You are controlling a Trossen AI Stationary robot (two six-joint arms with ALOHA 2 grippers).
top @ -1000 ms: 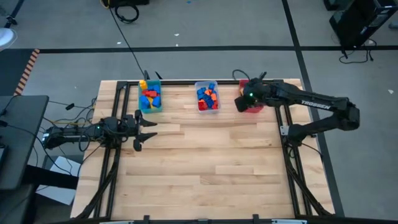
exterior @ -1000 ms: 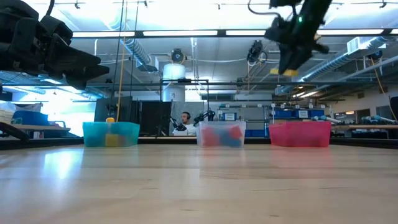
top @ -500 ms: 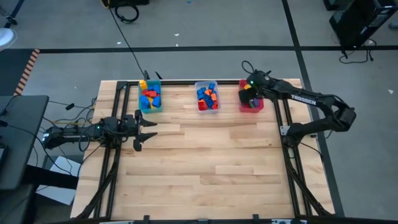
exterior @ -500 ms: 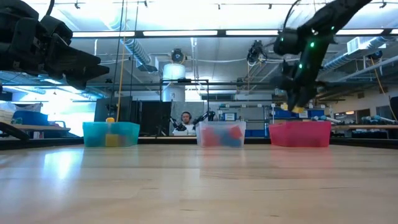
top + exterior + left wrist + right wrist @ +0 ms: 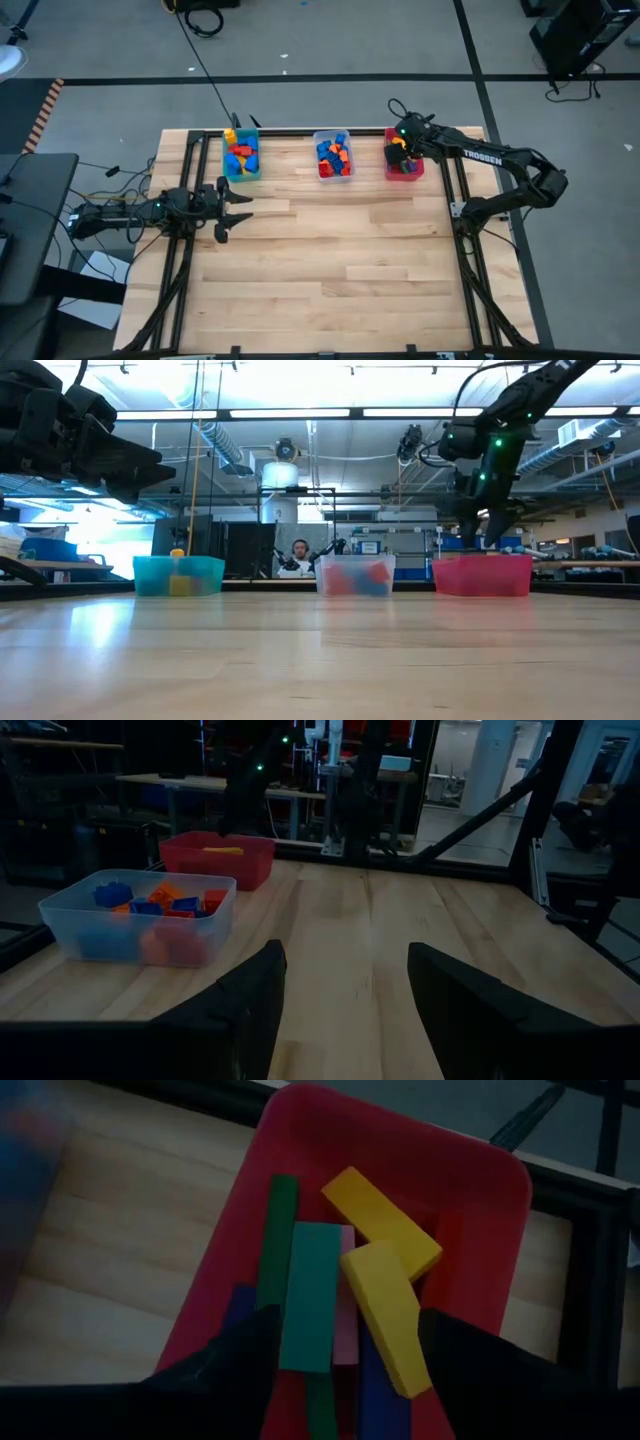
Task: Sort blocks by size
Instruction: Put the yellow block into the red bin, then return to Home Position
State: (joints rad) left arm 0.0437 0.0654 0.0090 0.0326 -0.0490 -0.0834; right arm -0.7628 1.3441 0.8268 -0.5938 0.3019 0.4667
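Wide apart stand the jaws of the right gripper (image 5: 345, 1370), and nothing is between them; it hangs just over the red bin (image 5: 404, 167) at the table's (image 5: 320, 290) far edge, fingers (image 5: 235, 1365) pointing down into it. Below them in the wrist view lie the long blocks: two yellow bars (image 5: 385, 1270), one leaning across the other, a green bar (image 5: 312, 1295), a darker green one (image 5: 280, 1240) beside it, a pink one (image 5: 346, 1315) and a blue one (image 5: 375, 1380) partly under the yellow. From the low view the right arm comes down from above to the rim of the red bin, and whether the fingertips touch any block cannot be told.

The left gripper (image 5: 237, 211) waits at the left side of the table, well apart from the bins, its jaws open and empty; its fingers (image 5: 250, 995) frame bare wood.

Three bins stand in a row along the far edge. The teal bin (image 5: 241, 155) on the left holds small yellow, orange, red and blue blocks. The clear bin (image 5: 333, 156) in the middle holds blue, red and orange blocks. No blocks lie loose on the table.

A person (image 5: 296, 552) sits in the room beyond.
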